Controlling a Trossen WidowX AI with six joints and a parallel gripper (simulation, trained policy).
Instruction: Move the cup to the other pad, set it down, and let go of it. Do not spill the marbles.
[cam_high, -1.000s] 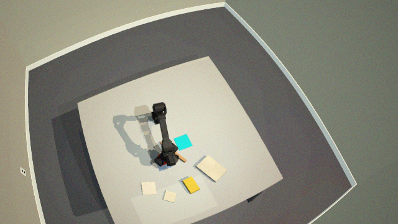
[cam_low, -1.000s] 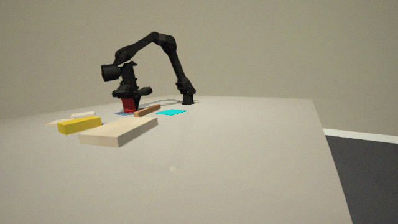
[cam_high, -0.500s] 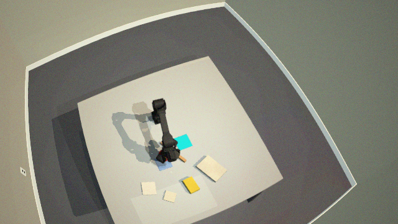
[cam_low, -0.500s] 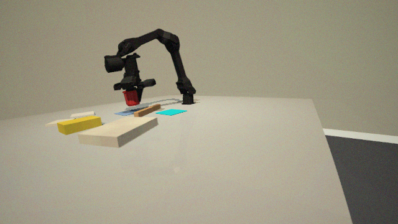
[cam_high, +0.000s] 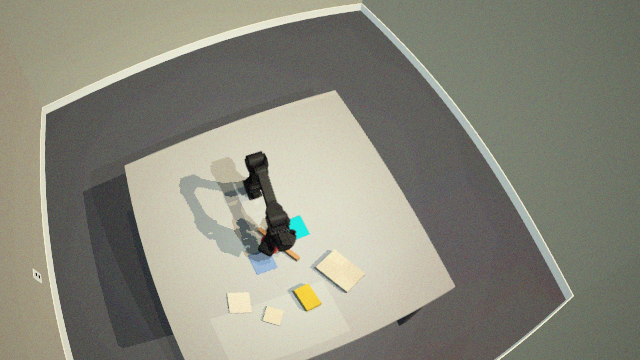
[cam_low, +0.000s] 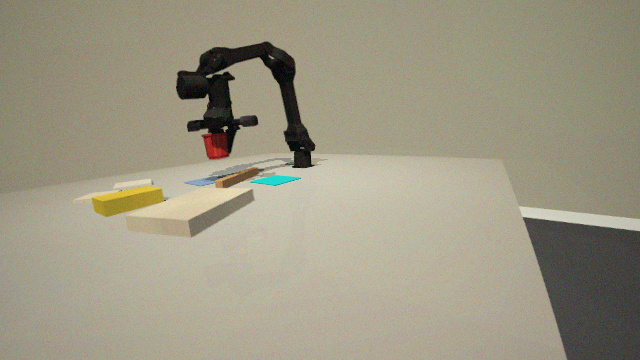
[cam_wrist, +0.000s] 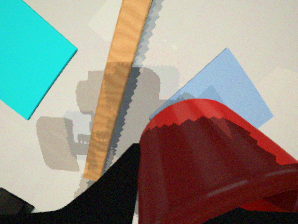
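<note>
And we're looking at warm, fairly even light on the tabletop (cam_high: 350, 200) (cam_low: 375, 250) (cam_wrist: 185, 25), the top view darkening out over the floor. Shadows fall clear of the pincer (cam_high: 272, 245) (cam_low: 220, 137), stretching leftward in the top view, so light comes from the right there; doubled, overlapping patches, some grey, some brownish, suggest more than one source. Grain speckles the walls! The top view bows straight edges outward. Up close, jagged shadow edges beside the pincer, a soft glossy streak on the red cup (cam_wrist: 220, 190), and its near side sunk in deep shade.
</note>
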